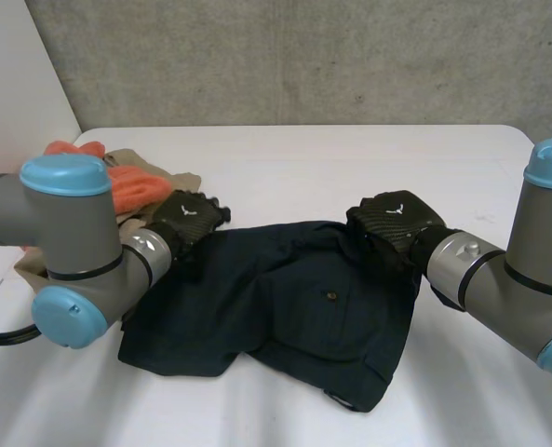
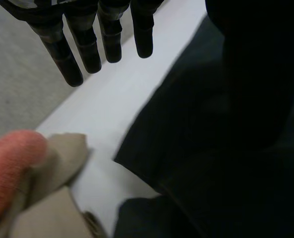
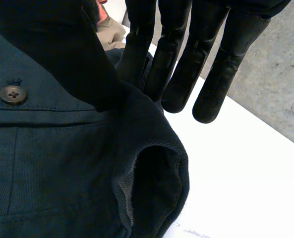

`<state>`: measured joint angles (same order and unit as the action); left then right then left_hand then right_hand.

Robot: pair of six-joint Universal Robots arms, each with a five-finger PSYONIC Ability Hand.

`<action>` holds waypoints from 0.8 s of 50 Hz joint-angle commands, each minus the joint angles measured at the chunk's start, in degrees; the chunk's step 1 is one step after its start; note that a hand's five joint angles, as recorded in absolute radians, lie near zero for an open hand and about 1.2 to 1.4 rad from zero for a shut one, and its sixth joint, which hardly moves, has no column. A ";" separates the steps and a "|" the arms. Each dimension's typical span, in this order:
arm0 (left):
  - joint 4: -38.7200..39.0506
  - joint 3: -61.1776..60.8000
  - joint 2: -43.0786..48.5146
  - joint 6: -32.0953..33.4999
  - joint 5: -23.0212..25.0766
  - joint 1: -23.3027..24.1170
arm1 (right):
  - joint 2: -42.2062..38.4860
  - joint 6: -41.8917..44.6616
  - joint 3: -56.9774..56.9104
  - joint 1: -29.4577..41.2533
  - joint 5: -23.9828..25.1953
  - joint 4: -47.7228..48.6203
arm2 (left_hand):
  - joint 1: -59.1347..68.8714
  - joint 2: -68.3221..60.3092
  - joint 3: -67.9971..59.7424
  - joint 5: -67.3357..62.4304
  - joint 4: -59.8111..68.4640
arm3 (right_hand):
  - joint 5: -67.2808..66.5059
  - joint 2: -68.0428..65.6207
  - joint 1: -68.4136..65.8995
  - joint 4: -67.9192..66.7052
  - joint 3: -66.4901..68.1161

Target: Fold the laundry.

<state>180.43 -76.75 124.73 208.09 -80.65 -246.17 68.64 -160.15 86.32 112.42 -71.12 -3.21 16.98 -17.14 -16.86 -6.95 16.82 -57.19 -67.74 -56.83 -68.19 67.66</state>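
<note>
A dark garment (image 1: 285, 298) lies spread in the middle of a white table (image 1: 350, 158), its small button (image 1: 331, 296) facing up, as two robot arms reach over it from the near side. The table stands against a bare concrete wall (image 1: 303, 56), and a plain white panel (image 1: 15, 84) closes off the left side.

The left hand (image 1: 187, 216) sits at the garment's far left corner. Its wrist camera shows the fingers (image 2: 89, 49) straight and spread, hanging over bare tabletop just beside the cloth's edge and holding nothing.

The right hand (image 1: 397, 222) is at the far right corner. There the thumb (image 3: 62, 49) bears on the fabric while the straight fingers (image 3: 179, 64) stand against its raised hem, so the edge is caught between them.

An orange cloth (image 1: 131, 186) and a beige cloth (image 1: 175, 179) are heaped together at the table's far left, just beyond the left hand.
</note>
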 commanded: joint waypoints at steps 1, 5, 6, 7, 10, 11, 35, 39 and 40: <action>-1.92 1.07 2.18 -0.06 1.29 -0.10 | 0.88 0.01 0.52 -0.62 -0.07 -0.04 | 15.25 -15.09 -15.38 -15.28 15.41 | -12.81 -12.26 -23.17 -11.81 12.34; -1.75 2.39 3.42 -0.23 1.38 -0.19 | 0.88 0.01 0.70 -0.62 0.02 -0.21 | 34.72 -34.56 -34.85 -34.75 34.89 | -12.81 -12.26 -23.17 -11.81 12.34; -1.66 2.92 3.68 -0.23 1.20 -0.10 | 0.88 0.01 0.70 -0.71 -0.07 -0.30 | 45.44 -45.28 -45.56 -45.47 45.60 | -12.81 -12.26 -23.17 -11.81 12.34; -1.66 3.18 3.68 -0.23 1.11 -0.10 | 0.88 -0.08 0.70 -0.71 -0.16 -0.39 | 50.04 -49.88 -50.16 -50.07 50.20 | -12.81 -12.26 -23.17 -11.81 12.34; -1.13 3.54 3.33 -0.23 1.02 -0.10 | 0.88 -0.69 0.70 -0.71 -0.25 -0.65 | 60.98 -60.82 -61.11 -61.01 61.14 | -12.81 -12.26 -23.17 -11.81 12.34; -0.96 3.54 3.24 -0.23 1.02 -0.10 | 0.88 -0.87 0.70 -0.71 -0.25 -0.91 | 61.19 -61.03 -61.31 -61.22 61.35 | -7.04 -6.49 -17.40 -6.04 6.57; -0.95 -10.69 -18.19 0.21 1.55 1.39 | -7.55 -11.59 -20.13 -4.84 -5.52 -19.11 | 57.83 -57.67 -57.95 -57.86 57.99 | 57.19 57.74 46.83 58.19 -57.66; -0.87 -13.16 -21.27 0.38 1.64 1.57 | -11.86 -13.78 -22.15 -4.49 -4.21 -22.26 | 56.82 -56.66 -56.94 -56.85 56.98 | 57.19 57.74 46.83 58.19 -57.66; -0.87 -13.51 -21.72 0.47 1.55 1.66 | -12.30 -14.05 -22.16 -4.31 -3.68 -22.71 | 56.82 -56.65 -56.94 -56.84 56.98 | 57.19 57.74 46.83 58.19 -57.66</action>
<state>179.47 -86.64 107.68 208.30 -79.14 -244.79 62.02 -171.64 66.63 107.48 -76.64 -22.25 64.60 -65.85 -65.84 -55.01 65.77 -3.83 -13.12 -12.01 -13.90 12.36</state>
